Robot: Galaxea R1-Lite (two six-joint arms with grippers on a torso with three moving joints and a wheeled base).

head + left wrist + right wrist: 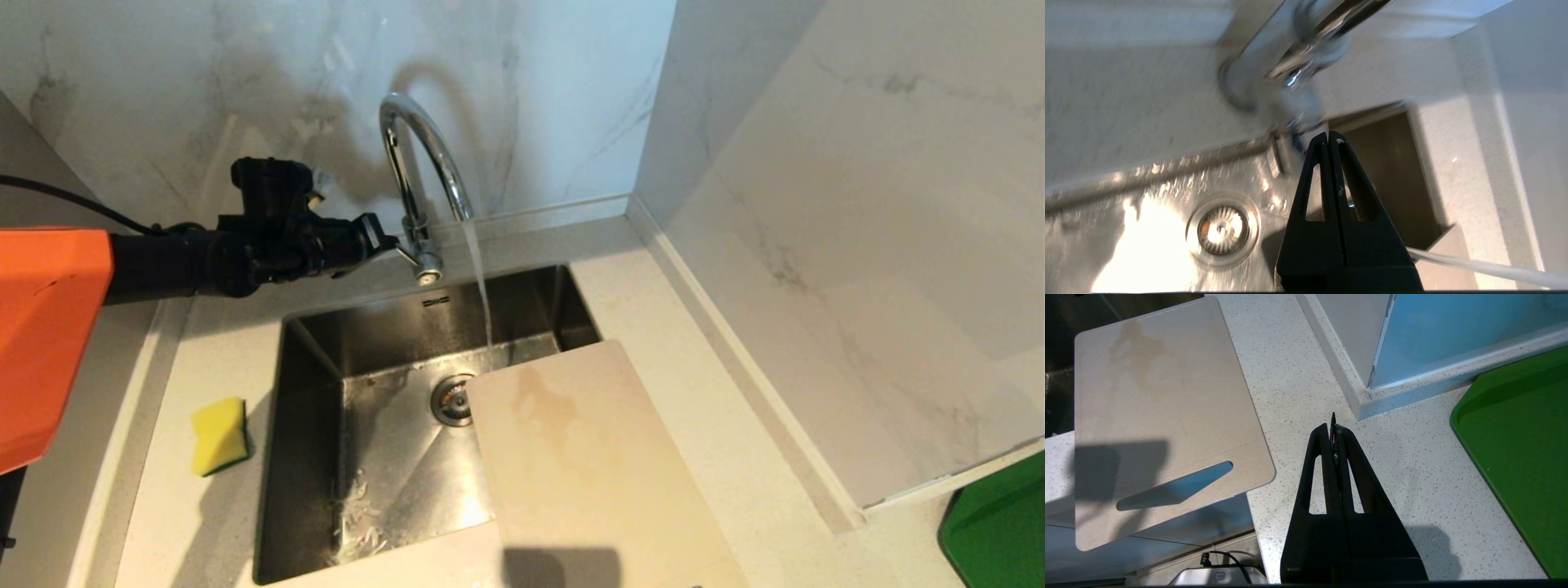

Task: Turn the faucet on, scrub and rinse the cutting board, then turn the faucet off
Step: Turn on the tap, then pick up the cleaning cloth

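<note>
Glossy chrome faucet (416,155), brushed steel sink (310,351), speckled stone counter (678,392), matt, stained plastic board (588,457), spongy yellow sponge (219,434).

Bright, even light; glare flares off the wet sink (1139,241) floor (left wrist view motion-blurred around the faucet (1290,49)). Soft shadows cross the cutting board (1159,416) and worktop (1404,477).

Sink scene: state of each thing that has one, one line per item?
faucet: on, water streaming into the sink.
cutting board: brown-stained, lying across the sink's right corner and the counter, not under the stream.
sponge: on the counter left of the sink, untouched.
sink: wet floor, drain uncovered.
left gripper: shut, empty, at the faucet's lever knob.
right gripper: shut, empty, over the counter right of the board.
</note>
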